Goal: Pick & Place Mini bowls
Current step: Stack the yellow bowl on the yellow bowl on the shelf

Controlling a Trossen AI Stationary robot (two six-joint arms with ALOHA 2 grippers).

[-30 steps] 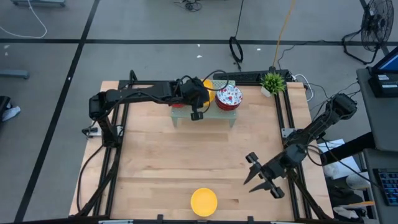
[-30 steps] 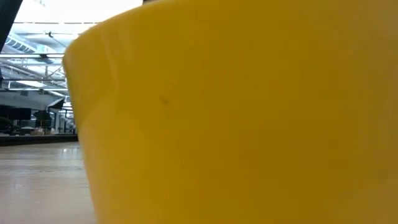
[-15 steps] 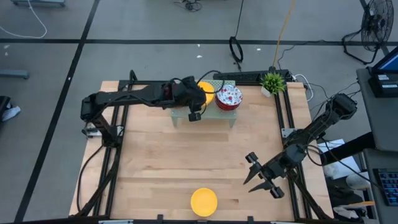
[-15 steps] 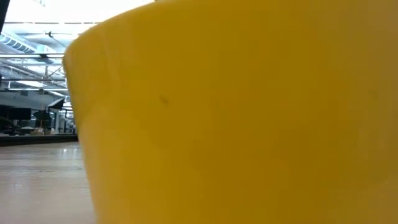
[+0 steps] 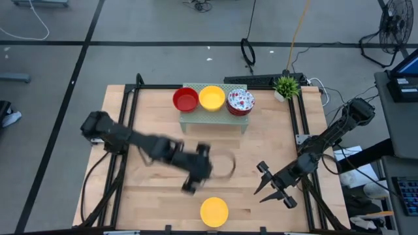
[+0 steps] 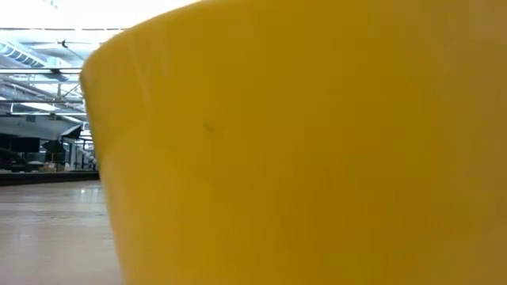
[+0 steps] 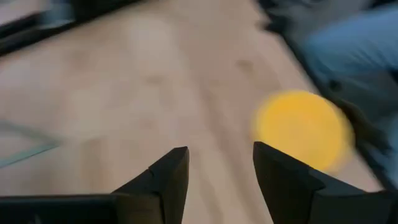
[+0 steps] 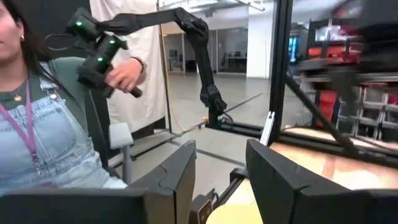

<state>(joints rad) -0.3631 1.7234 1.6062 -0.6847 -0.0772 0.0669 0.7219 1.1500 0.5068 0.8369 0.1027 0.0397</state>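
Overhead view of the table (image 5: 157, 117). Left gripper (image 5: 196, 171), fingers apart and empty, is over the table's middle-front, blurred with motion and pointed toward the lone yellow bowl (image 5: 214, 211) at 6 o'clock near the front edge. In the left wrist view the same bowl (image 7: 303, 129) lies ahead of the parted fingers (image 7: 169, 175) and off to one side, not yet between them. The rack (image 5: 215, 117) at 12 o'clock carries a red bowl (image 5: 185, 99), a second yellow one (image 5: 211, 98) and a speckled bowl (image 5: 240, 101) in a row; whether any of these are stacks cannot be told. Right gripper (image 5: 274, 185) waits at 4 o'clock with its fingers apart, holding nothing; its wrist view looks off the table at a seated person (image 8: 43, 137).

Step in hand, as judged: the reach for the front bowl. To do it well, bring the gripper over the near rim, so that one finger goes inside the wall and one outside. Descend slowly; the bowl is shallow and light and will likely skate on the wood if nudged. Close only once the rim sits squarely between the fingers, then lift straight up before swinging toward the rack
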